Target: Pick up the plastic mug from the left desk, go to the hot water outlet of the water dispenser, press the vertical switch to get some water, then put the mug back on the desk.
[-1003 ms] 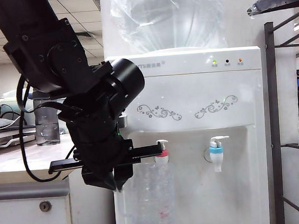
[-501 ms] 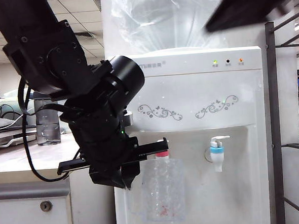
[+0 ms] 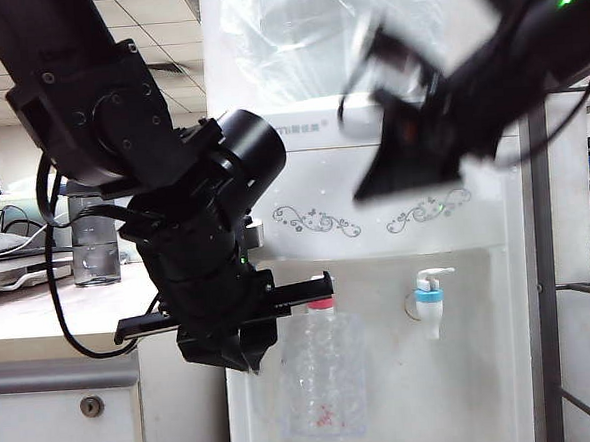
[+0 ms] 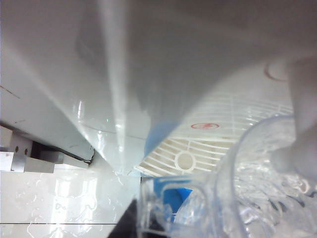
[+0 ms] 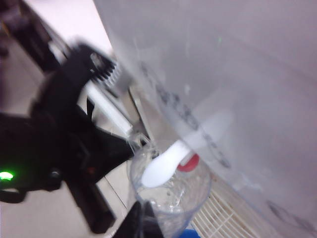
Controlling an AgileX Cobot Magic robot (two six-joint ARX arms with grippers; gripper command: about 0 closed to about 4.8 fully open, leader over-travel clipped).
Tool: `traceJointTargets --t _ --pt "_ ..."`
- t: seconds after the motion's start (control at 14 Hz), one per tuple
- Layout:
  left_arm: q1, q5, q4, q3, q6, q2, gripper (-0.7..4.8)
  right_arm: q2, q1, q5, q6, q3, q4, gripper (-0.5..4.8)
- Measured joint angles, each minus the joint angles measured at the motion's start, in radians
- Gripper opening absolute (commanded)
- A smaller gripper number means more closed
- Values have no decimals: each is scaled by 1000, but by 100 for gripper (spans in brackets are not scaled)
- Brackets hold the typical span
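One plastic mug (image 3: 317,378) hangs under the red-collared hot tap (image 3: 321,305) of the water dispenser (image 3: 372,176), clamped at its handle by the left gripper (image 3: 245,356). Over the last second the right gripper (image 3: 378,188), jaws now closed and empty, has swung down from the top corner toward the taps, so pressing the lever (image 5: 171,158) looks imminent. Motion blurs that arm; the left arm hides most of the tap, and whether any water sits in the mug is unclear.

Plastic mug (image 5: 171,196) sits directly beneath the hot water outlet (image 5: 187,162), with the white vertical switch (image 5: 185,148) above its rim. The black left gripper (image 5: 106,153) adjoins the mug. Picture blurred.
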Motion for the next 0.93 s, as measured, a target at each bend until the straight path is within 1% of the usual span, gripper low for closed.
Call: traceJointTargets --t 0.21,0.36,0.5,0.93 --pt "0 0 0 0 0 0 -5 71 1 -9 -42 64 5 -8" --pt "0 0 0 0 2 0 -5 106 1 -13 -47 97 0 -8" --pt "0 0 0 0 2 0 -5 114 5 -13 -48 108 -25 -8" --pt "0 0 1 0 3 0 -5 164 12 -14 -53 114 -35 -8"
